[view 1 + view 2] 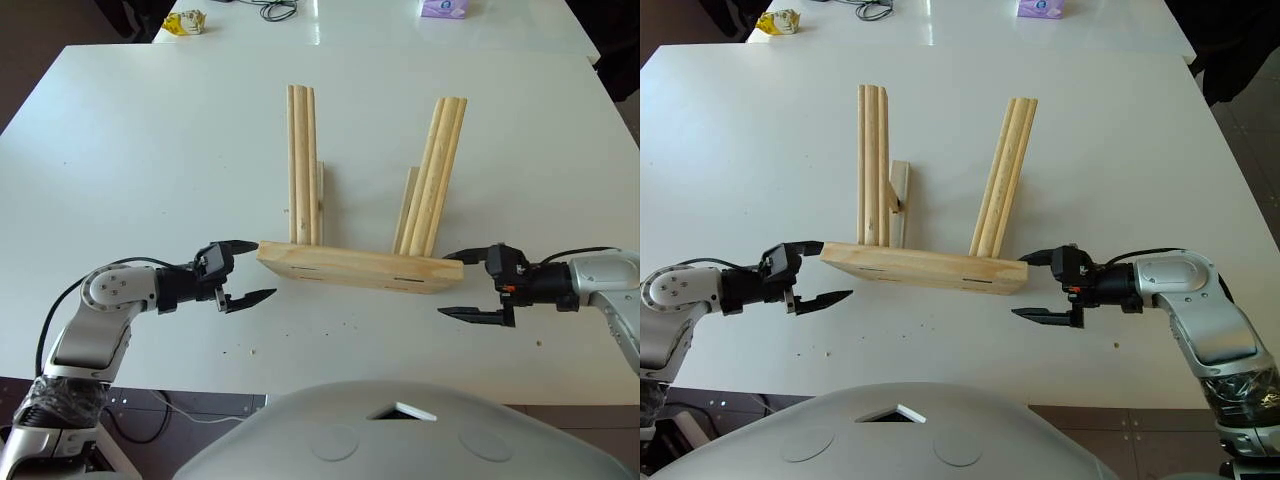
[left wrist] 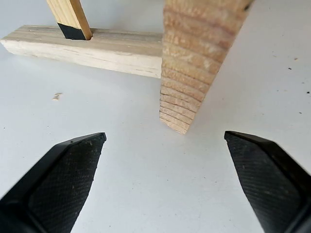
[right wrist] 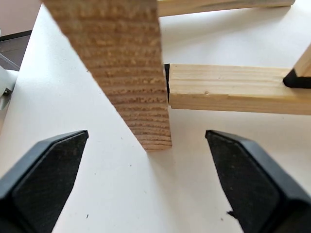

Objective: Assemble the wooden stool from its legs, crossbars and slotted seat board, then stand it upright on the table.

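Both my left end effector (image 1: 262, 268) and right end effector (image 1: 443, 285) gaped open, flanking the seat board (image 1: 360, 267). It stood on edge on the worktop (image 1: 150, 150), legs (image 1: 302, 165) stretching away behind.

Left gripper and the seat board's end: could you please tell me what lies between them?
Nothing but bare table: in the left wrist view the open left gripper faces the end of the seat board across an empty white stretch.
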